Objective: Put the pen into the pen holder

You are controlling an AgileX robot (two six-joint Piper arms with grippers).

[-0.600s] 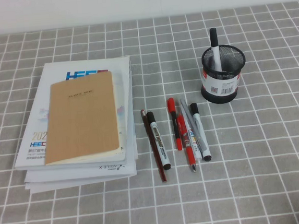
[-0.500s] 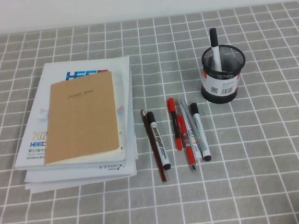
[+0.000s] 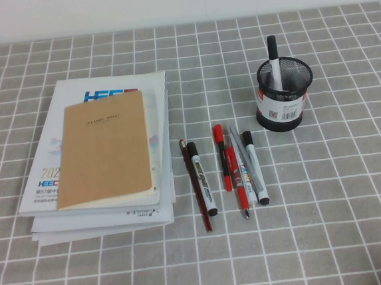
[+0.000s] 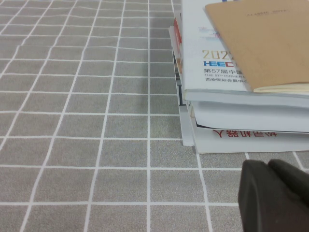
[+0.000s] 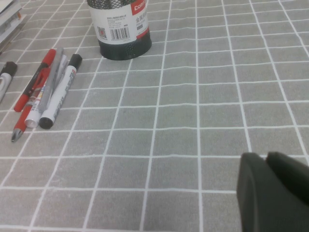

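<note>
Lying flat among a loose cluster of writing tools on the grey checked worktop [image 3: 341,189], the slim grey pen [image 3: 238,149] sits between a red pen [image 3: 222,157] on one side and a white marker with a black cap [image 3: 255,167] on the other, touching or nearly touching both. That crowding matters: judging from the layout, a pick would need the jaws to close on the grey barrel alone without dragging its neighbours.

The pen holder [image 3: 285,94], a black mesh cup with a barcode sticker, stands upright just beyond the cluster toward the far right, already holding one black-capped marker [image 3: 273,60] that leans against its rim. Its mouth is open upward, so the pen would most likely have to be tipped on end to drop in.

Well apart to the left are a stack of booklets [image 3: 98,150] with a tan notebook on top, plus a brown pencil [image 3: 195,185] and another marker [image 3: 201,177] beside it.

Neither arm shows in the high view. The right gripper [image 5: 273,193] hangs low over bare worktop, short of the cluster, jaws pressed together and holding nothing. The left gripper [image 4: 273,193] sits near the booklets' corner, jaws likewise together and empty. The task looks not yet begun.
</note>
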